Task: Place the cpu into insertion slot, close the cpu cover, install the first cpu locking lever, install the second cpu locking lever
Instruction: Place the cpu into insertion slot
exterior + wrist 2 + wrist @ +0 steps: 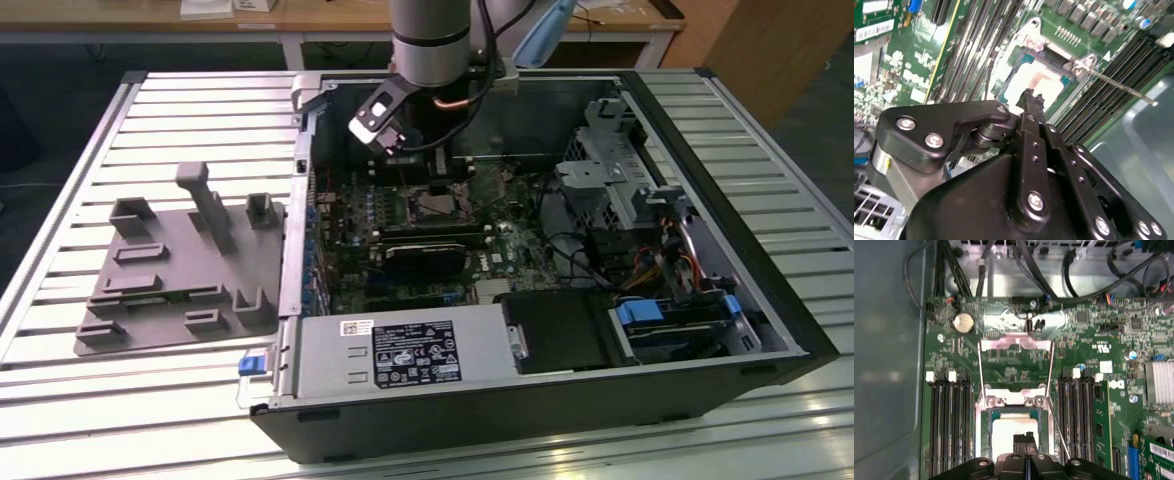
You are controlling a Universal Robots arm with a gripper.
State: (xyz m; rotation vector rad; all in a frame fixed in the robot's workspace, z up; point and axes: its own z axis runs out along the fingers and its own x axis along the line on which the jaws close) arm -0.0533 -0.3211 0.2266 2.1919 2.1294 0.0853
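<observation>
On the slatted metal table point(774, 120) lies an open computer case point(534, 410). On the exterior view's left of the case sits a grey moulded tray point(147, 290). The robot arm point(430, 40) reaches down into the case, and its wrist stands above the insertion slot in the exterior view.

In the first wrist view the green circuit board point(1089, 347) spreads out around the insertion slot point(983, 435), with long black memory slots point(949, 425) on either side of it. The cpu cover point(1016, 344) is swung open, off the slot. Its thin side edges are hard to tell from the wire levers.

The cpu point(1001, 437) lies flat inside the slot, with its pale top partly hidden by the gripper's black body. One thin lever point(1124, 88) juts out from the slot's corner, unlatched.

The gripper point(1032, 96) hangs right over the cpu, fingers pressed together and holding nothing. Whether the tips touch the cpu cannot be told.
</observation>
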